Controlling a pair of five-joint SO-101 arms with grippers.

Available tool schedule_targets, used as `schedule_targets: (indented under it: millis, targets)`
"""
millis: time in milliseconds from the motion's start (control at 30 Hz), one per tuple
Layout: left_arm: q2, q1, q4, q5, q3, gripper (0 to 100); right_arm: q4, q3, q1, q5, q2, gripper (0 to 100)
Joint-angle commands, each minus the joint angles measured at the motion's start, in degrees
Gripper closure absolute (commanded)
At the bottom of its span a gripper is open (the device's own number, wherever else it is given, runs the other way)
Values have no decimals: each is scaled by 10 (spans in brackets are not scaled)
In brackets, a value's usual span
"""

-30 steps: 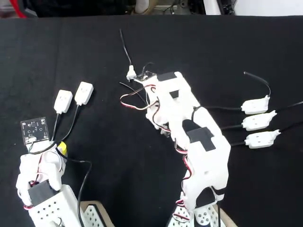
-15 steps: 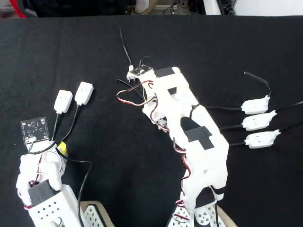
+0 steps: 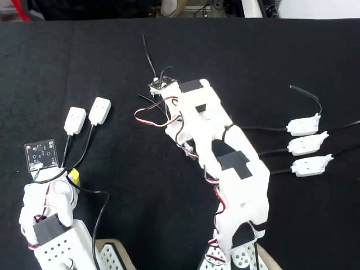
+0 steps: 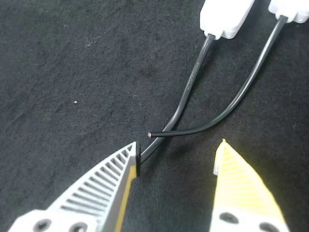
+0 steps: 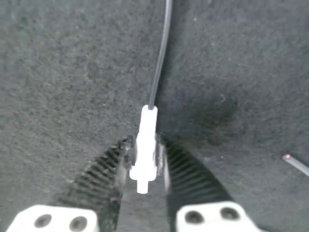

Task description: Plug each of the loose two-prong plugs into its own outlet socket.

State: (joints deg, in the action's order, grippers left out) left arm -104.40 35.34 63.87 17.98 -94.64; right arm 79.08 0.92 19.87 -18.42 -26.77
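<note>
The right gripper [image 5: 144, 162] is nearly shut over a small white plastic plug [image 5: 146, 145]. Its ribbed fingers [image 5: 108, 171] are on either side of the plug, and a thin black cable [image 5: 161, 53] runs out of the plug's far end. In the high view the plug is in the upper middle of the frame. It sits at the tip of the white right arm [image 3: 230, 163], which stretches diagonally up from the bottom centre over the black cloth table [image 3: 281, 56].

The left gripper [image 4: 178, 144] is spread wide and isn't grasping anything. One finger is grey-white and ribbed [image 4: 108, 181], the other is yellow [image 4: 239, 181]. Two black cords [image 4: 193, 77] cross in the gap between the tips, and one of them touches the tip of the grey-white finger. Both cords lead to two white rectangular connector blocks [image 3: 87, 115] lying side by side at middle left of the high view, just above the left arm in the lower left corner.

There's also a small black circuit board [image 3: 41, 154] at the left edge, near that gripper. Over at the right edge, three more white connector pieces [image 3: 306, 145] with cords sit stacked one above the other, well apart from both grippers.
</note>
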Motion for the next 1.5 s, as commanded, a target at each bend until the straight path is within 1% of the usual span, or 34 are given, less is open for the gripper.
schedule_targets:
  millis: [0,200,433,667,733,800,967,1067,1167,1300,1400,1467]
  targets:
    - [-2,-2,-8,6,1,743,6,25,7,-3,1,975]
    - [-2,-2,-9,6,1,743,8,20,6,-2,1,913]
    - [-2,-2,-10,6,1,744,16,26,6,-1,-33,910]
    - [-2,-2,-10,6,1,744,19,34,6,-1,-36,910]
    - [-2,-2,-10,6,1,744,19,35,6,-1,-36,936]
    - [-2,-2,-10,6,1,744,19,35,6,-1,-36,988]
    - [-2,-2,-10,6,1,744,20,43,6,-1,-36,987]
    - [-2,-2,-10,6,1,744,43,59,10,-1,-29,987]
    - [-2,-3,-10,6,1,744,56,49,19,4,18,987]
    - [-2,-5,-8,3,6,744,50,-15,40,31,133,987]
    - [-2,-41,-4,3,6,744,33,-77,72,33,246,987]
    - [-2,-67,19,4,18,744,11,-120,98,52,323,987]
